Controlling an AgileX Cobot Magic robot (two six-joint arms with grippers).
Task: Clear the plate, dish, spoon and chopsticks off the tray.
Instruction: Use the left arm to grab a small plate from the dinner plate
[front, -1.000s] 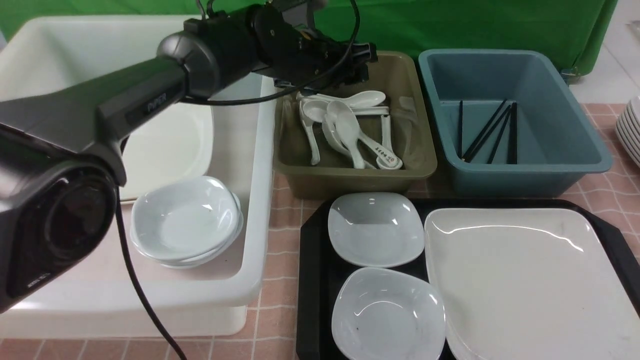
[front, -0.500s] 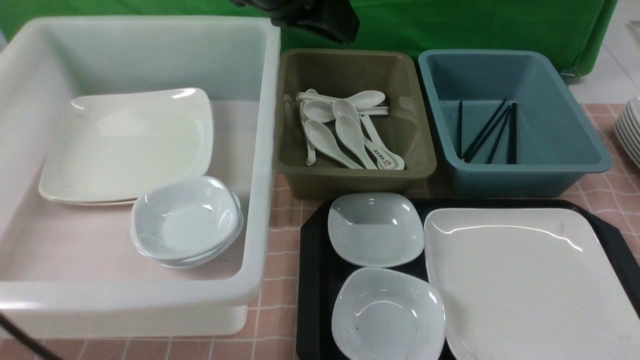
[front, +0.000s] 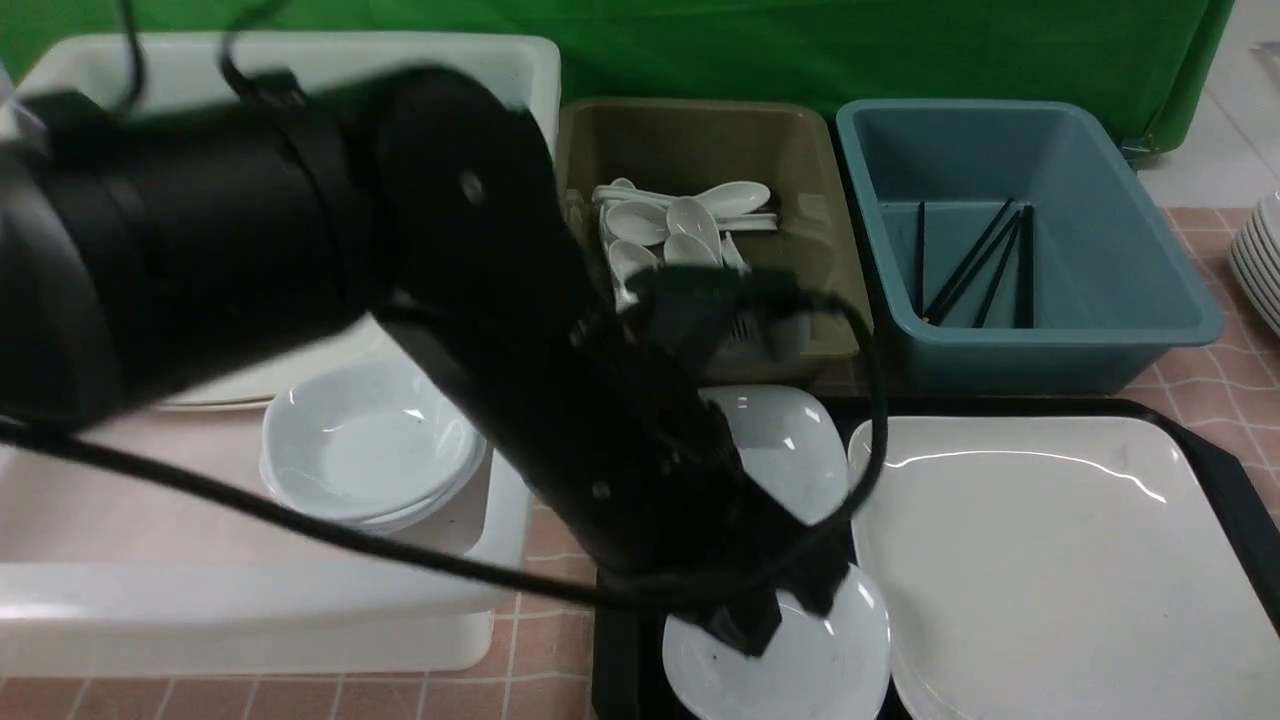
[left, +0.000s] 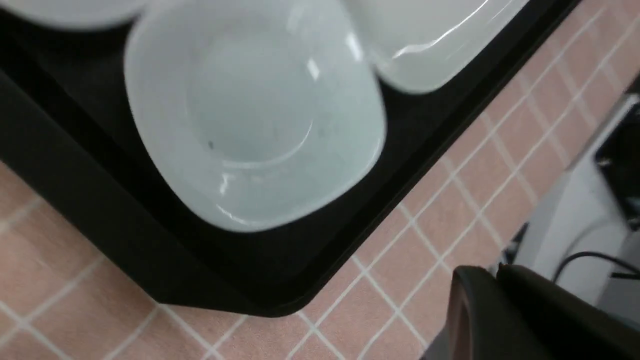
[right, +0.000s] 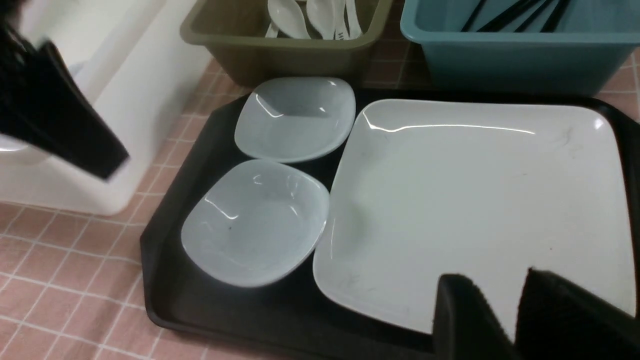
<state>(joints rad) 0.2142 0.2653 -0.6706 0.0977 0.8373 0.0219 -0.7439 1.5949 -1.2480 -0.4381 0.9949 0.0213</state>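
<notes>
There is one black rectangular plastic tray (right: 165, 290). On it sit one large glossy white rounded-square plate (right: 475, 200) and two small pale grey-white rounded-square dishes (right: 295, 117). Three tubs stand by: one white plastic tub (front: 250, 620), one olive plastic tub (front: 700, 140) and one blue plastic tub (front: 960, 150).

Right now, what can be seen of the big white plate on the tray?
The plate is large, shallow and rounded-square, glossy white like glazed ceramic or melamine, with light glinting along its far rim and faint scuffs. It lies flat, empty, filling the right part of the black tray. The nearer small dish sits against its left edge; whether they touch is unclear.
</notes>
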